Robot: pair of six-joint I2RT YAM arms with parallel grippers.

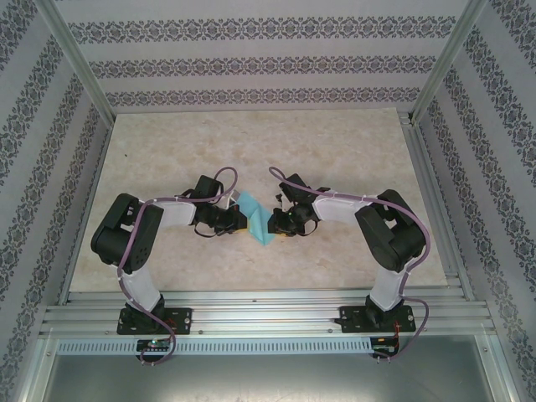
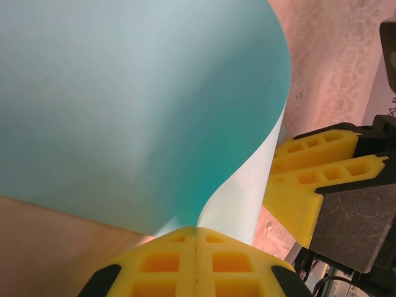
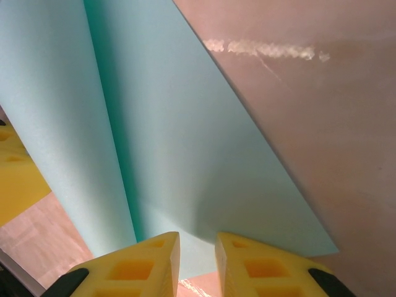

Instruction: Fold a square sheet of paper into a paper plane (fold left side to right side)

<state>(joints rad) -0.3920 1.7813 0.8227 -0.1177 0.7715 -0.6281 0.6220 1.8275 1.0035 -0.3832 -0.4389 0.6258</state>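
**Left pincer (image 2: 196,238) clamped on the sheet, first fold only half made**

The left pincer is clenched: in its wrist view the two yellow fingers meet with no gap, and the square sheet of paper (image 2: 124,93) rises straight out of the seam between them. From there the sheet arches up and over in a broad curve rather than lying flat. The right pincer (image 3: 198,247) is released. Its fingers stand a little apart, and the near edge of the sheet (image 3: 185,154) lies at the gap between them but is not pinched.

From above, the sheet (image 1: 255,219) sits in the middle of the bench (image 1: 335,151). It is between the left pincer (image 1: 241,221) and the right pincer (image 1: 275,223), which face each other closely across it.

As for progress, the work looks to be at its first step. The left side is lifted and carried toward the right, and the right wrist view shows one panel overlapping another along a dark line. Whether that line is a pressed crease or just the shadow of the bend, I cannot tell. Nothing shows the edges matched or the fold flattened onto the bench. No pointed dart shape is present, so I judge that aligning the edges, pressing the crease and all the later folds remain.
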